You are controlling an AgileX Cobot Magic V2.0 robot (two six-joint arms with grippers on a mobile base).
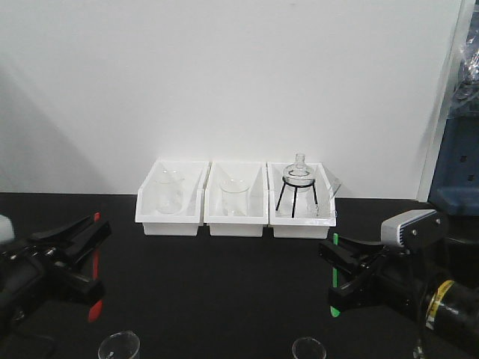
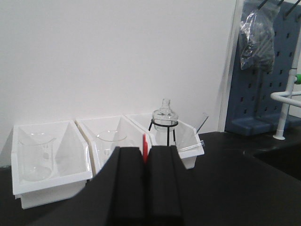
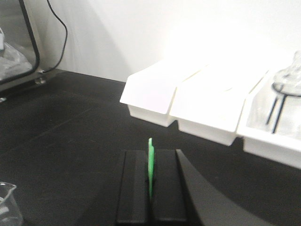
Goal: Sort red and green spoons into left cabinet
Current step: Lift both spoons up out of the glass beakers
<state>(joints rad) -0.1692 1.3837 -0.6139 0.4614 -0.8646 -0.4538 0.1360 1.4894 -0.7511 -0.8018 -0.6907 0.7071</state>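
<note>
My left gripper (image 1: 96, 258) is shut on the red spoon (image 1: 93, 308), which stands upright above the black table at the left. In the left wrist view the red spoon (image 2: 145, 146) shows as a thin strip pinched between the closed black pads (image 2: 129, 179). My right gripper (image 1: 334, 271) is shut on the green spoon (image 1: 334, 308), also upright, at the right. In the right wrist view the green spoon (image 3: 150, 162) pokes up from between the closed pads (image 3: 164, 188). The left cabinet is out of view.
Three white bins (image 1: 172, 217) (image 1: 236, 218) (image 1: 303, 223) stand in a row against the white wall, holding beakers and a flask on a black tripod (image 1: 299, 183). Two small beakers (image 1: 120, 346) (image 1: 308, 348) stand at the front edge. A blue pegboard (image 2: 263, 94) is at the right.
</note>
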